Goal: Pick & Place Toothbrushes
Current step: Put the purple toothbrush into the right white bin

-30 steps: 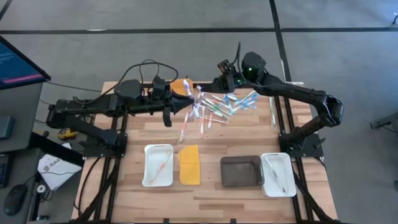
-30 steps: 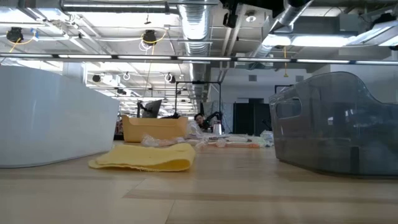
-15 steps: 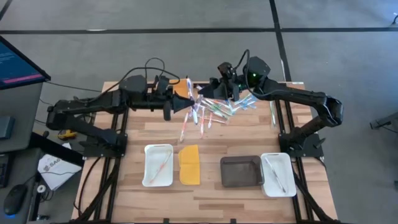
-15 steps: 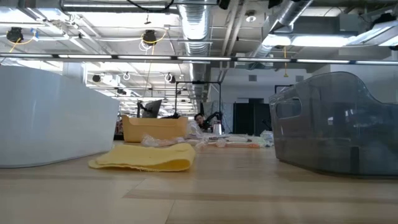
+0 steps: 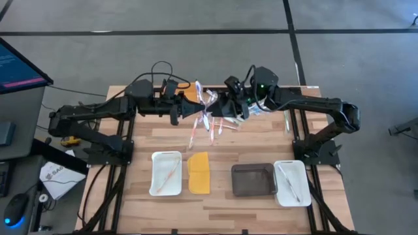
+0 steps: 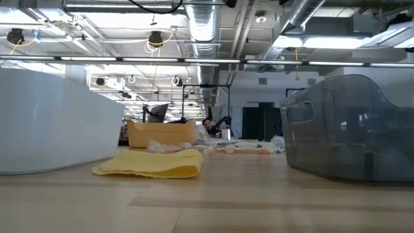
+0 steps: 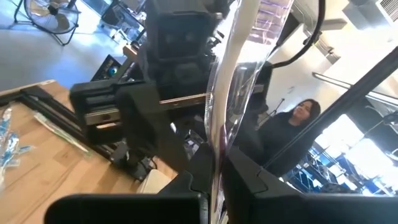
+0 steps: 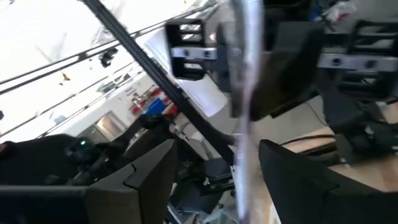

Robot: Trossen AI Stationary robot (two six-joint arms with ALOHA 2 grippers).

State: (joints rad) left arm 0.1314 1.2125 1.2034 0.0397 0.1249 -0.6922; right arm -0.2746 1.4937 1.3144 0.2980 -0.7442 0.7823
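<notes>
From above, the right gripper [image 5: 225,108] has swung in from the far table edge to meet the left gripper [image 5: 189,109] over the heap of thin pink, green, blue and clear plastic toothbrushes [image 5: 212,121]; the left one is clamped on 1 clear-wrapped toothbrush [image 5: 198,91], and the right's fingers now stand apart, so a hand-over looks close; nearer the front, well apart from both grippers, I count 2 white rectangular trays [image 5: 166,173], each with 1 brush inside, 1 dark grey bin [image 5: 253,179] and 1 folded yellow-orange cloth [image 5: 199,172]; the loose brushes are too tangled to count.

At table height, neither gripper shows; just the cloth, 1 tray wall, the bin and, farther back, an orange box and wrapped brushes.

Left wrist: fingers pinched on the wrapped brush [image 7: 231,93].

Right wrist: fingers [image 8: 149,174] spread wide around that same wrapped brush [image 8: 244,81], not touching.
</notes>
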